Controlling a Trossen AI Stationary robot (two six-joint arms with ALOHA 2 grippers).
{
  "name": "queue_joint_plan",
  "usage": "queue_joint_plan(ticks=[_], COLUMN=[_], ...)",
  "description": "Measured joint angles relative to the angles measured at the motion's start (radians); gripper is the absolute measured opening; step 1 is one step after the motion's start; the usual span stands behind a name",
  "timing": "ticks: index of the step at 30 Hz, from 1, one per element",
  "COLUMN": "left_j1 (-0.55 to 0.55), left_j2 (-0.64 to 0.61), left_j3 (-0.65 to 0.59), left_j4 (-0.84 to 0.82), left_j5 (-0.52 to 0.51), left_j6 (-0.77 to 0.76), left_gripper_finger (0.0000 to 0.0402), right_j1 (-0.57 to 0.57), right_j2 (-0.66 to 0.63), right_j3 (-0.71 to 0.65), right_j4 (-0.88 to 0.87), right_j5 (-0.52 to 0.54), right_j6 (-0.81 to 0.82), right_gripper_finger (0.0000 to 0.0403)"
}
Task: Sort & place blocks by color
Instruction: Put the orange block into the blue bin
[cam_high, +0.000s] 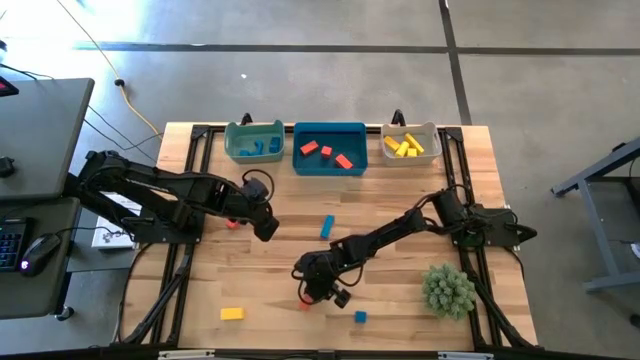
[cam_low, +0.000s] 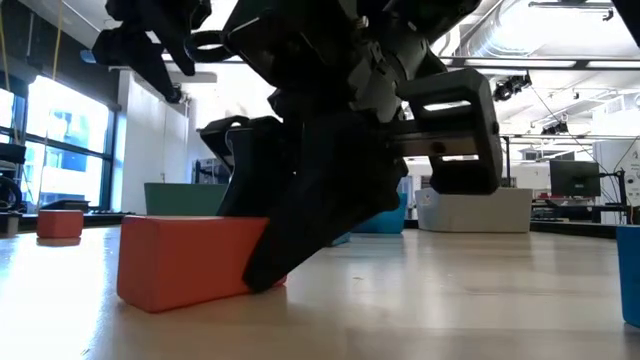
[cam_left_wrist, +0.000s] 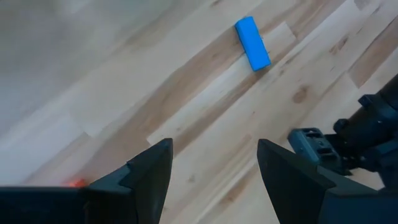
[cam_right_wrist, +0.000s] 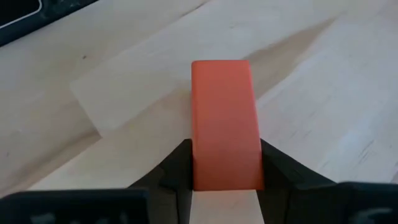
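The right gripper (cam_right_wrist: 225, 171), near the front edge, grasps a red block (cam_right_wrist: 224, 121) by its long sides on the table, which looks stiff and light, while the left gripper (cam_left_wrist: 214, 165) waits open.

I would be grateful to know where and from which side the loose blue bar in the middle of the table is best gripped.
Grip the blue bar across its two long sides at mid-length, coming straight down from above. It lies flat and alone on the wood, slightly slanted, so the claw should turn to match. The open left claw is nearest.
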Motion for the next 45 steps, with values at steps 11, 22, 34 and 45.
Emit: queue_joint_plan(ticks=[11, 22, 34, 45], left_j1=[0.064, 0.134, 0.235, 0.322], left_j2=[0.000, 0.000, 0.000, 0.000], left_j3=[0.000, 0.000, 0.000, 0.000], left_j4=[-0.165, -0.255, -0.260, -0.247], left_j5=[-0.096, -0.141, -0.110, -0.102], left_j6=[0.020, 0.101, 0.313, 0.491], left_gripper_finger=[0.0223, 0.0223, 0.0223, 0.0223], right_j1=[-0.070, -0.213, -0.425, -0.640], right_j2=[-0.027, -0.112, -0.255, -0.285], right_j3=[0.000, -0.002, 0.000, 0.000], right_j4=[-0.041, -0.100, -0.152, -0.173], right_j5=[0.107, 0.270, 0.450, 0.538], right_j6=[0.004, 0.007, 0.129, 0.351], right_gripper_finger=[0.0109, 0.0109, 0.0109, 0.0109])
